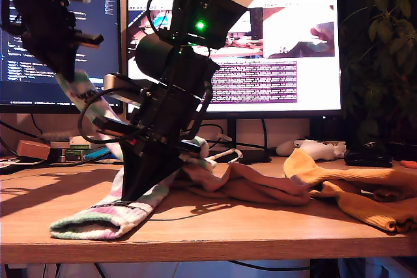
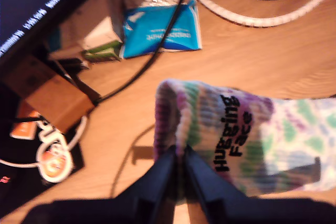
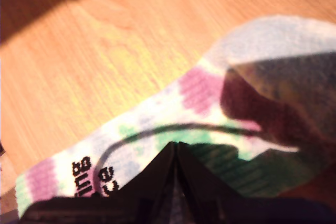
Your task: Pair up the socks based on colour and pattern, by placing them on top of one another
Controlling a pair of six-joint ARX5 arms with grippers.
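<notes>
- Step in hand, as I judge it: pairing the two tie-dye socks. You have one lifted and one lying flat.
- My first gripper (image 2: 179, 156) is clenched on the cuff of the first tie-dye sock (image 2: 252, 140), with the black lettering just beside the jaws. In the exterior view this gripper (image 1: 70, 69) sits in the upper left of the frame, and the sock (image 1: 81, 92) hangs below it, trailing down to the table (image 1: 228, 232).
- My second gripper (image 3: 176, 148) has its jaws drawn together, tips down on the second tie-dye sock (image 3: 210, 93). I cannot tell whether cloth is nipped between them.
- In the exterior view that gripper (image 1: 138, 190) stands at lower centre-left, and its sock (image 1: 91, 222) lies flat along the front edge of the table.
- The pink-brown socks (image 1: 254, 183) lie bunched at lower centre, touching the flat tie-dye sock; the mustard socks (image 1: 352, 190) lie heaped at lower right. Neither heap is sorted yet.
- Next move, in my judgement: carry the hanging sock over the flat one, lower it along the same line, then release.
- Risk: the hanging sock may drape across the second arm, so clear that arm first.
</notes>
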